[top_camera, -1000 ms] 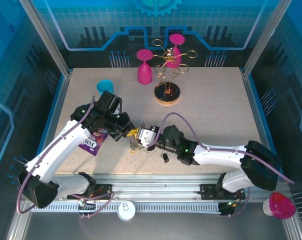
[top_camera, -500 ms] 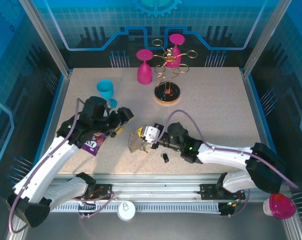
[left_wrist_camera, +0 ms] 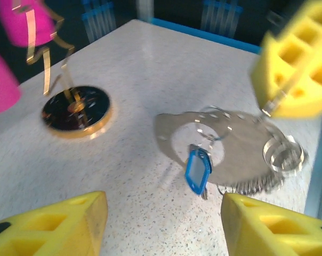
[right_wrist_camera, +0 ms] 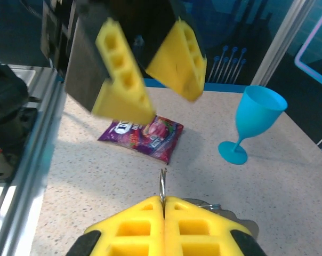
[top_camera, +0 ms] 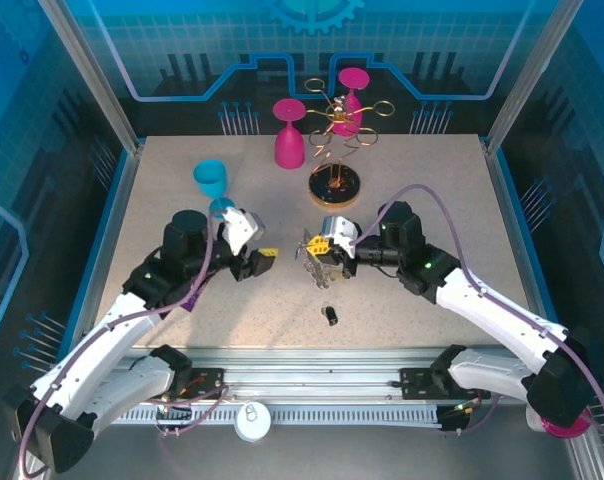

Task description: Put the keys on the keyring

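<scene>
My right gripper (top_camera: 323,248) is shut on the keyring (top_camera: 316,262) and holds it above the table's middle. In the right wrist view the right gripper (right_wrist_camera: 163,201) pinches a thin metal ring (right_wrist_camera: 162,185) edge-on. From the left wrist the keyring's blue tag (left_wrist_camera: 197,169) dangles among silver rings, over a flat grey metal piece with a hole. My left gripper (top_camera: 255,261) is open just left of the keyring, and between its yellow fingers (left_wrist_camera: 49,224) there is only table. A black-headed key (top_camera: 331,316) lies alone on the table nearer the front. I cannot make out the other keys.
A gold wire rack on a round black base (top_camera: 334,186) stands behind the keyring, with two pink goblets (top_camera: 288,135) beside it. A blue goblet (top_camera: 212,182) stands left of centre. A purple snack bag (right_wrist_camera: 142,136) lies under my left arm.
My right gripper has carried the keyring up and to the right, away from the front edge. My left gripper has let go, opened and risen a little.
</scene>
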`<action>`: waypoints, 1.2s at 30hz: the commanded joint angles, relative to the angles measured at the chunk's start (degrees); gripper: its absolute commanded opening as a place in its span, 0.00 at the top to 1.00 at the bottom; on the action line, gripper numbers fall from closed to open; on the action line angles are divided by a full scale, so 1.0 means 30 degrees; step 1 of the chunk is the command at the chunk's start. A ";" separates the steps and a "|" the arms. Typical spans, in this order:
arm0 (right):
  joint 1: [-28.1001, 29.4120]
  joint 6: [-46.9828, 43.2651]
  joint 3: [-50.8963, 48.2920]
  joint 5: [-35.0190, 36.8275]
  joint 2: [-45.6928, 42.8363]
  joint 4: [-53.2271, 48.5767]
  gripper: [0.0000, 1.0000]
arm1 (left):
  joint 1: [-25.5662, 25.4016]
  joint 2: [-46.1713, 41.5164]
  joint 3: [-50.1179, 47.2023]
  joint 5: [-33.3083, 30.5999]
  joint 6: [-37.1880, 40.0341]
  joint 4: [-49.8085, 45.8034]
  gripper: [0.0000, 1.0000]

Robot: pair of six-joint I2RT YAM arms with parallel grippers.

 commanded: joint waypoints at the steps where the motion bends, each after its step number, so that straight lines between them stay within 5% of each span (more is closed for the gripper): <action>1: -0.0156 -0.1116 0.1323 -0.1563 -0.0189 -0.2277 1.00 | -0.0269 0.0097 -0.0833 0.4011 0.4328 0.2429 0.46; 9: -0.0043 -0.2368 0.2508 -0.1878 0.0317 -0.3526 1.00 | -0.1056 0.1129 -0.1477 0.6427 0.5232 0.3969 0.54; 36: 0.1787 -0.4717 0.4264 0.0450 0.2017 -0.6308 1.00 | -0.1534 0.1682 -0.3351 0.6036 0.3797 0.7766 0.77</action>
